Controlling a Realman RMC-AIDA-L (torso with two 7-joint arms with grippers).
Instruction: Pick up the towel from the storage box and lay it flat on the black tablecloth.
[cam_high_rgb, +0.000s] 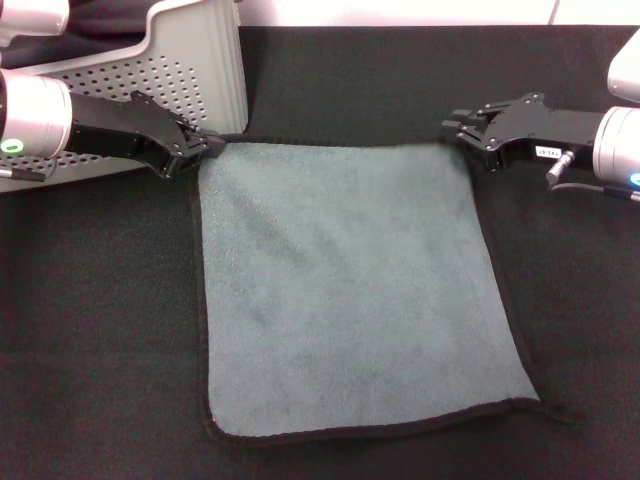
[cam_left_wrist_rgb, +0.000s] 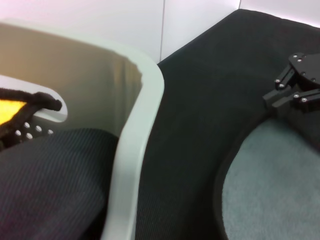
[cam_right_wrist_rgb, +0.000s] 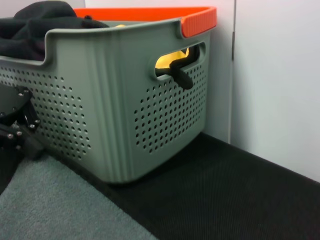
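Head view: the towel (cam_high_rgb: 350, 290) lies spread on the black tablecloth (cam_high_rgb: 90, 300), grey-green face up, its thin dark edging visible along all four sides. The near edge curls slightly and a short tail of edging trails off the near corner on the robot's right side.

Left gripper (cam_high_rgb: 207, 145): low over the cloth at the towel's far corner on the robot's left, its fingers drawn narrow onto the dark edging — the corner sits between the tips. The storage box (cam_high_rgb: 160, 60) stands just behind and beside this gripper, its perforated wall nearly touching the arm.

Right gripper (cam_high_rgb: 455, 130): at the opposite far corner of the towel, fingers slightly apart at the edging. Between the two grippers the towel's far edge runs nearly straight; the rest of the towel lies toward the robot from both.

Left wrist view: the box's pale rim (cam_left_wrist_rgb: 140, 145) in the foreground, with dark folded fabric (cam_left_wrist_rgb: 50, 180) inside it — and, farther off, the right gripper (cam_left_wrist_rgb: 272, 97) resting at the towel's (cam_left_wrist_rgb: 270, 185) rounded corner.

Right wrist view: the storage box (cam_right_wrist_rgb: 115, 110) seen from the side, showing a handle slot with yellow material (cam_right_wrist_rgb: 172, 59) behind it and an orange rim (cam_right_wrist_rgb: 197, 22) behind the box; the left gripper (cam_right_wrist_rgb: 22, 142) appears beside the box wall at the towel's (cam_right_wrist_rgb: 55, 205) edge.
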